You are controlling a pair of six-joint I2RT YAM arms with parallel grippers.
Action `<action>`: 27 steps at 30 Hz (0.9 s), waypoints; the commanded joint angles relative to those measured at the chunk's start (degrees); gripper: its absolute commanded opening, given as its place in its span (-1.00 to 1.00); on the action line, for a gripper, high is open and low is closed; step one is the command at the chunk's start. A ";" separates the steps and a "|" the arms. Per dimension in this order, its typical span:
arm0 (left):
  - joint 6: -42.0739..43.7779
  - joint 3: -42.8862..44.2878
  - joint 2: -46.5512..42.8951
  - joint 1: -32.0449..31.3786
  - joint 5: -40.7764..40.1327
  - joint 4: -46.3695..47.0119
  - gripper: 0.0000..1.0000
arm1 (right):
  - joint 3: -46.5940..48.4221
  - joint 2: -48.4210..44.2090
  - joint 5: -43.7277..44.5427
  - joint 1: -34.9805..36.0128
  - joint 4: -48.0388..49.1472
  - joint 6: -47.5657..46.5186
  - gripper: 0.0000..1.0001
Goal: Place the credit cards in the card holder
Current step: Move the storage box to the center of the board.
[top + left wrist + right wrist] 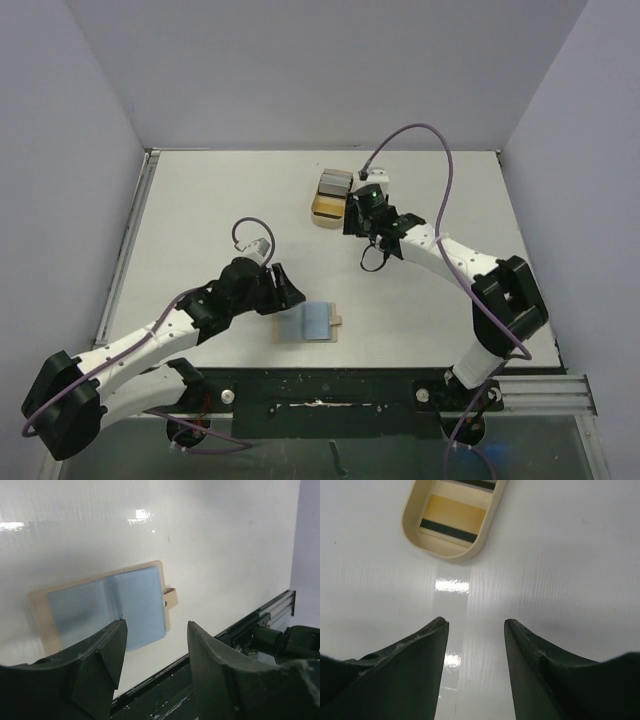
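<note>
The tan card holder lies open near the table's front edge, showing pale blue inner sleeves. In the left wrist view the holder lies flat with its strap tab on the right. My left gripper is open and empty just left of it; its midpoint hovers over the holder's back edge. The credit cards lie in a tan tray. A gold card with a dark stripe shows there. My right gripper is open and empty beside the tray, and also appears in its wrist view.
The tan rounded tray stands at the back centre of the white table. A black rail runs along the table's front edge, close to the card holder. Grey walls close in the left, back and right sides.
</note>
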 commanded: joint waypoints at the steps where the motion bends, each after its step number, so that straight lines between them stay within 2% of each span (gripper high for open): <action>1: 4.30 5.97 -4.08 0.40 -6.29 -12.56 0.01 | 7.05 5.64 2.81 -3.35 5.59 3.63 -0.02; 7: 5.49 7.56 -9.79 0.48 -6.81 -18.77 0.02 | 16.73 16.49 -0.72 -5.12 5.96 3.17 -0.06; 16: 6.59 5.90 -13.41 0.57 -7.20 -20.64 0.07 | 32.76 30.95 3.29 -6.02 -0.98 0.77 -0.12; 27: 6.91 5.64 -15.19 0.49 -7.13 -20.19 0.08 | 34.57 33.38 9.81 -5.83 -5.80 5.22 -0.35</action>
